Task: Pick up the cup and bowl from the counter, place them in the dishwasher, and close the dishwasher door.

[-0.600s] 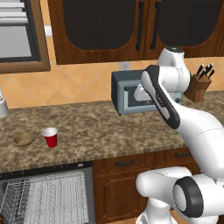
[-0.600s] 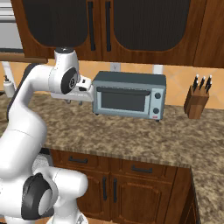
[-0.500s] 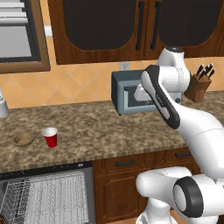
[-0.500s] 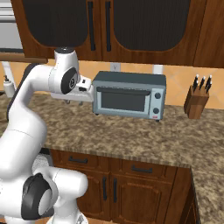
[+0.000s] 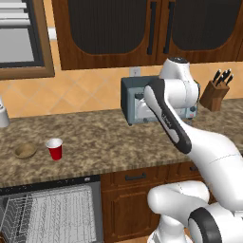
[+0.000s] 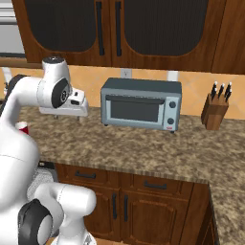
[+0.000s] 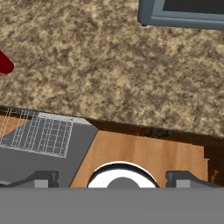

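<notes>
The red cup (image 5: 55, 149) stands upright on the granite counter (image 5: 104, 142), toward its left end. The tan bowl (image 5: 25, 151) lies just left of it. A sliver of the cup (image 7: 4, 64) shows at the left edge of the hand view. Below the counter the dishwasher (image 5: 47, 186) is open, its ribbed dishwasher door (image 5: 66, 213) folded down and a wire rack (image 5: 14, 219) beside it. My gripper (image 7: 113, 178) hangs open above the counter's front edge, well right of the cup, with nothing between its fingertips (image 7: 41, 177). The hand (image 6: 64, 107) sits left of the toaster oven.
A grey toaster oven (image 6: 141, 104) stands at the back of the counter, with a knife block (image 6: 215, 111) to its right. A white-grey container (image 5: 3, 114) is at the far left. Dark wood cabinets (image 6: 110, 28) hang above.
</notes>
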Available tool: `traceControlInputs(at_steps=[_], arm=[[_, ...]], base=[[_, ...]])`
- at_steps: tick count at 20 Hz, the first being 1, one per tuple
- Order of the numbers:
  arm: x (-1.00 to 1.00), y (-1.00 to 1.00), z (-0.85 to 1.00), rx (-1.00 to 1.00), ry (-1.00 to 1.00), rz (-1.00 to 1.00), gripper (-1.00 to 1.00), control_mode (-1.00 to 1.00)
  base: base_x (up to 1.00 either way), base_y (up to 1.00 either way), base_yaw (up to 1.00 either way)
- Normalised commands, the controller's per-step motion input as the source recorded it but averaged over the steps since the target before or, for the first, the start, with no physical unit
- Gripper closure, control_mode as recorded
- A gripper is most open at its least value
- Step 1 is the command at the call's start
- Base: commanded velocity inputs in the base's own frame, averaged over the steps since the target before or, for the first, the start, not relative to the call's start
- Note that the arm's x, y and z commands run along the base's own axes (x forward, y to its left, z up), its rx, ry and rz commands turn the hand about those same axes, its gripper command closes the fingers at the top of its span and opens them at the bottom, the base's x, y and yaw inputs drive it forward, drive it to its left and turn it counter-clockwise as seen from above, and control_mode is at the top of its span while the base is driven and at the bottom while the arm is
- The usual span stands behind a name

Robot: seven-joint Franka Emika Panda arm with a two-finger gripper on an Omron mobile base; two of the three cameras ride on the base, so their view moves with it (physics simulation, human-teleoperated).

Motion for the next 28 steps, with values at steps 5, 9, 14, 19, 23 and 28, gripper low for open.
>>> traceControlInputs(at_steps=[5,9,14,19,23,28], arm=[[-0.12,0.50,-0.18,-0.01,-0.05,0.01,-1.00,-1.00],[0.00,0.51,-0.11,-0.01,-0.04,0.00,-1.00,-1.00],[0.11,0.40,0.00,-0.03,0.01,0.01,-1.00,-1.00],[0.56,0.22,0.00,-0.06,0.04,0.00,-1.00,-1.00],[0.25,0.45,0.00,-0.03,0.00,-0.12,-1.00,-1.00],[0.42,0.80,-0.30,0.00,0.00,-0.12,-1.00,-1.00]], base=[[0.00,0.00,0.00],[0.00,0.00,0.00],[0.00,0.00,0.00],[0.00,0.00,0.00],[0.00,0.00,0.00],[0.00,0.00,0.00]])
